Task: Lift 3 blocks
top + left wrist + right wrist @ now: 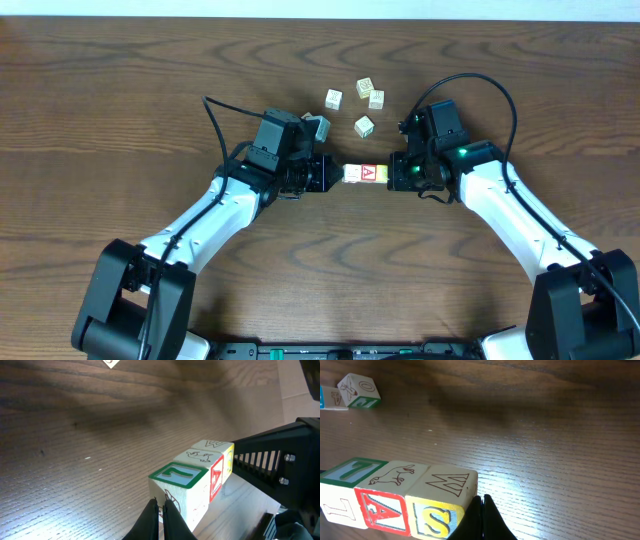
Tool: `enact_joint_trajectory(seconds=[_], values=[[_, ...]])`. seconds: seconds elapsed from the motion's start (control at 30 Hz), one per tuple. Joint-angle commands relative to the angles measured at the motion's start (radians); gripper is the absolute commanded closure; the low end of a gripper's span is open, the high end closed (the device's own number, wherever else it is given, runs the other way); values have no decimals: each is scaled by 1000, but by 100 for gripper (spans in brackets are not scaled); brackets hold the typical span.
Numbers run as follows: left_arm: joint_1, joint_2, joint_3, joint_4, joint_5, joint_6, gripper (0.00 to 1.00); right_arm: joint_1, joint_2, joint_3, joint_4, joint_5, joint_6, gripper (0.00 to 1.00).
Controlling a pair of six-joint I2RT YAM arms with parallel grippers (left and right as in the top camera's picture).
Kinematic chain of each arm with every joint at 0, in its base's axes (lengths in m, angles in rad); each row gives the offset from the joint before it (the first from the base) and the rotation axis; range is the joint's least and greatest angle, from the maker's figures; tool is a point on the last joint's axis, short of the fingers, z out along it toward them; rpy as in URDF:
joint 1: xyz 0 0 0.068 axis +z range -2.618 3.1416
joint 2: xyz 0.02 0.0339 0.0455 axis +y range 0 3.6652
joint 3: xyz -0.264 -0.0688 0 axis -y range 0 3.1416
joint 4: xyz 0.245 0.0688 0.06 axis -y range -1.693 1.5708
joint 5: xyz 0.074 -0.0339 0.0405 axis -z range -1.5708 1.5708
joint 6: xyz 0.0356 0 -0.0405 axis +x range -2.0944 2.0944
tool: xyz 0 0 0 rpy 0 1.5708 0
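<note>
Three blocks form a straight row (366, 173) squeezed end to end between my two grippers, apparently held well above the table. In the right wrist view they are a green-edged "7" block (345, 472), a red "A" block (382, 507) and a yellow "S" block (437, 520). My left gripper (337, 173) (161, 510) is shut, its closed tips pushing on the green block's end face (180, 477). At the other end, my right gripper (391, 173) (481, 505) is also shut and presses against the yellow block's end. Nothing sits between either pair of fingers.
Several loose cubes lie behind the row: cream ones (333, 98), (366, 86), (377, 99), (365, 126) and a partly hidden one (320, 125) beside the left wrist. The right wrist view catches two cubes (359, 390) at far left. Wooden tabletop (120, 90) all round.
</note>
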Motion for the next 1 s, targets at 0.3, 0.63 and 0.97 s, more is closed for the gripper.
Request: enact_joint_trajectory(seconds=[0.3,0.63,0.97], values=[[-62,5,10,8,-2,-2,93,39,1,27,7,-101,-3,99],[-63,5,10,6,-6,-3,93,39,1,27,7,-108,7,99],[-63,6,10,-36,-55,-6,93,39,1,27,7,-108,7,99]])
